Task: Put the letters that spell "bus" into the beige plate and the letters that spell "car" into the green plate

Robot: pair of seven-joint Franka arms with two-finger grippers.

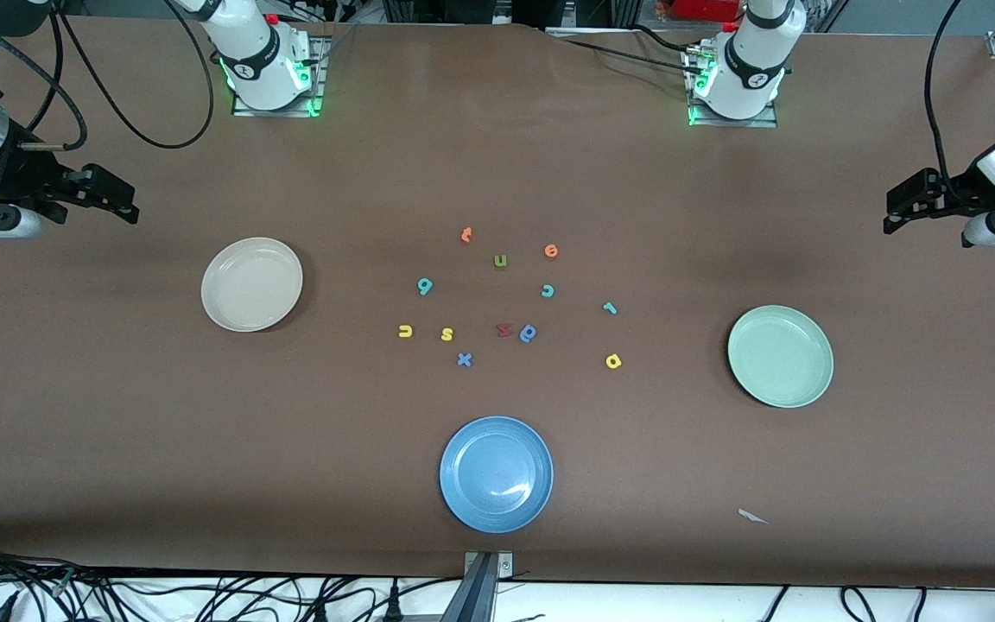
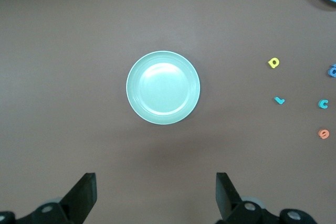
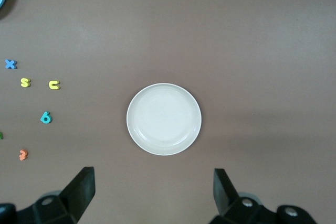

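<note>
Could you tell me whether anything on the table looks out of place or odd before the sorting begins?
One thing stands out: a small pale scrap lies on the bare table nearer the front camera than the green plate, apart from the foam letters. It looks like a stray bit of paper or tape. The plates sit flat and empty.
</note>
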